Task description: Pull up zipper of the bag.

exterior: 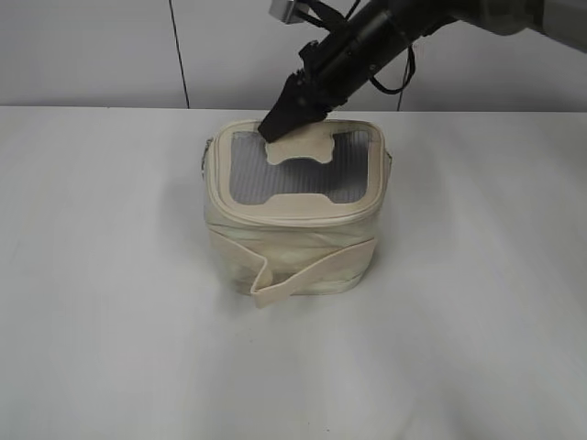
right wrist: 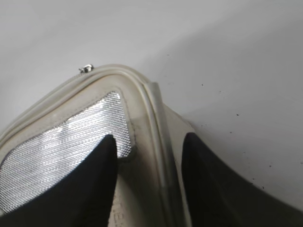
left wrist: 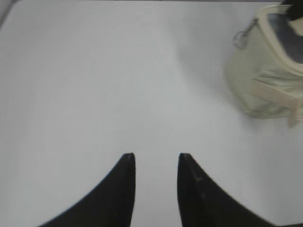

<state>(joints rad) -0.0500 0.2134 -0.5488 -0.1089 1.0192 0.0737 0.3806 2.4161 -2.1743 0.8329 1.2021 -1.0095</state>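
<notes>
The cream bag (exterior: 293,247) stands mid-table, its grey mesh top bearing a bone-shaped patch (exterior: 301,147). The zipper (exterior: 303,220) runs round the top rim. My right gripper (exterior: 275,128) reaches from the upper right onto the bag's back rim. In the right wrist view the right gripper (right wrist: 149,139) is open, its fingers straddling the rim and the zipper (right wrist: 158,118), one over the mesh, one outside. A silver pull (right wrist: 86,69) sits farther along the rim, apart from the fingers. My left gripper (left wrist: 156,156) is open and empty over bare table, far from the bag (left wrist: 265,80).
The white table (exterior: 92,293) surrounds the bag. A cream strap band (exterior: 303,280) wraps the bag's front, its end sticking out. A ring pull (left wrist: 240,39) hangs at the bag's corner in the left wrist view. A grey wall stands behind.
</notes>
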